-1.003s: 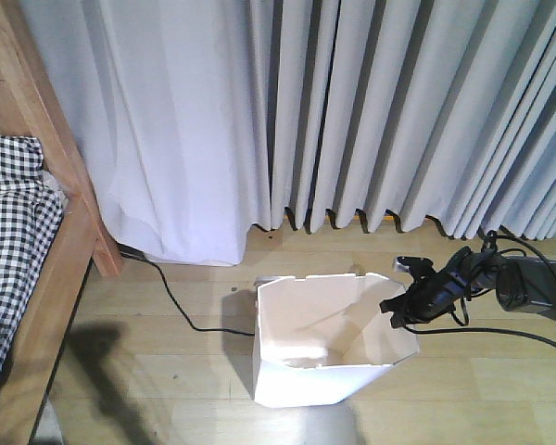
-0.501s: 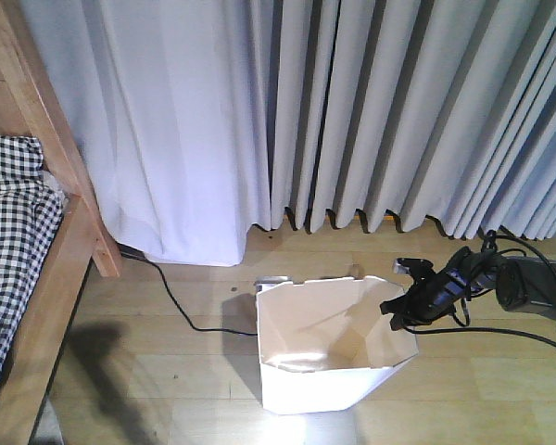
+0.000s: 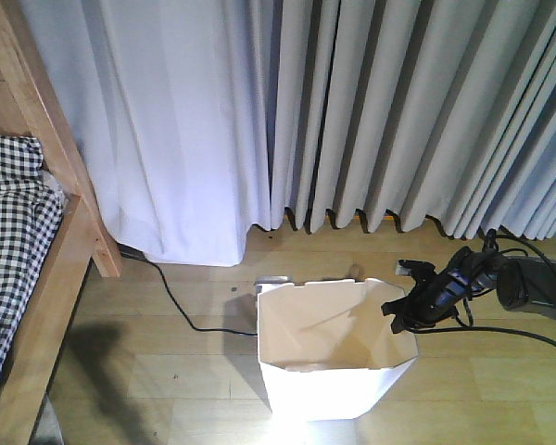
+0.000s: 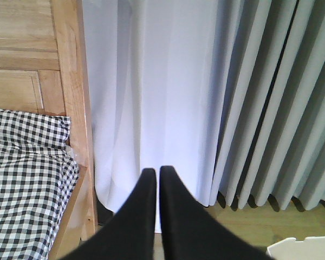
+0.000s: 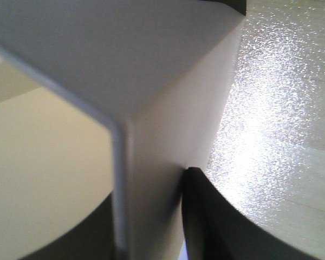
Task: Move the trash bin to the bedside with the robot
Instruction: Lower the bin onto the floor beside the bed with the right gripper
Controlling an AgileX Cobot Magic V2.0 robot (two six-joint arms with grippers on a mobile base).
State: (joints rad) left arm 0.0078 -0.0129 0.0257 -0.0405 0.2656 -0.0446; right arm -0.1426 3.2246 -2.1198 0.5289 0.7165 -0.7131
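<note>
Standing on the wooden floor [image 3: 148, 371] by the grey curtains [image 3: 371, 111], the trash bin [image 3: 334, 375] has its right rim pinched by the right gripper [image 3: 396, 311]. One black finger [image 5: 206, 216] presses the outside wall; the inside finger is mostly hidden in the dark. The left gripper [image 4: 154, 176] hangs free, its two tips closed together. The bedside [image 3: 37, 278] lies far left of the holding gripper, cut off at the edge.

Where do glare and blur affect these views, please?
Front view: bright glare on the wooden floor below the white thin-walled plastic bin. Right wrist view: speckled floor glare, with the bin wall soft and blurred close up. Left wrist view: black fingers out of focus.
</note>
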